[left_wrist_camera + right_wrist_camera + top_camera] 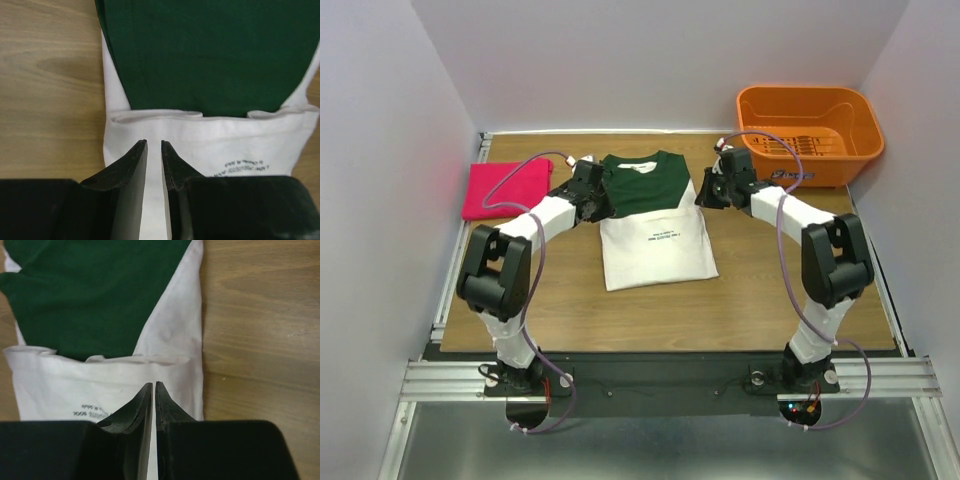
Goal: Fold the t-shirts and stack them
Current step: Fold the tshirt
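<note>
Wooden tabletop (770, 300) carries the white-and-green shirt (655, 225) centrally, long axis running away from me. My left gripper (154, 145), jaws a slit apart, sits over its left edge; my right gripper (153, 385), nearly closed, over its right. Neither pinches cloth.

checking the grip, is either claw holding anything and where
No: left claw is part open and right claw is shut over the white t-shirt, both empty.
</note>
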